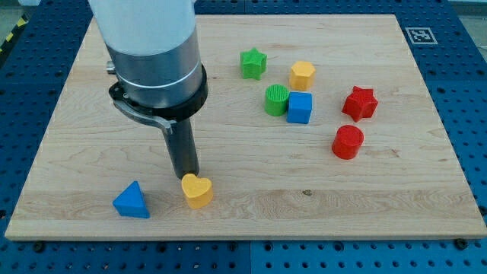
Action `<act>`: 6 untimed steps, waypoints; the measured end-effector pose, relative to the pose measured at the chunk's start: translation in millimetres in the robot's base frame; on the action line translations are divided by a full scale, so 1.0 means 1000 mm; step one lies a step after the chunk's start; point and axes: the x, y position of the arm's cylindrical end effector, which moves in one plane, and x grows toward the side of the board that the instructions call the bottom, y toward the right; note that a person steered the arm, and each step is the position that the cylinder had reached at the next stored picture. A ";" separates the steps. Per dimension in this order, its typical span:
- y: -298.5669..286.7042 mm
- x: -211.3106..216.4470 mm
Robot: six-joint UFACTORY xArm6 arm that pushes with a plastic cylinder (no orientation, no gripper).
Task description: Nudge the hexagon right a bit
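The yellow hexagon (302, 74) sits on the wooden board in the view's upper right of centre. My tip (186, 176) is far from it, at the lower left of centre, just above and touching or nearly touching the yellow heart (197, 191). A green star (253, 63) lies left of the hexagon. A green cylinder (276, 100) and a blue cube (300, 107) lie just below the hexagon.
A red star (359, 103) and a red cylinder (348, 141) lie to the right of the blue cube. A blue triangle (132, 200) lies at the lower left. The board (91, 114) ends near the view's bottom edge.
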 end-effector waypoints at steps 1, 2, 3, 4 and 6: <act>0.000 0.001; 0.000 0.004; 0.000 -0.001; 0.001 -0.070; 0.057 -0.147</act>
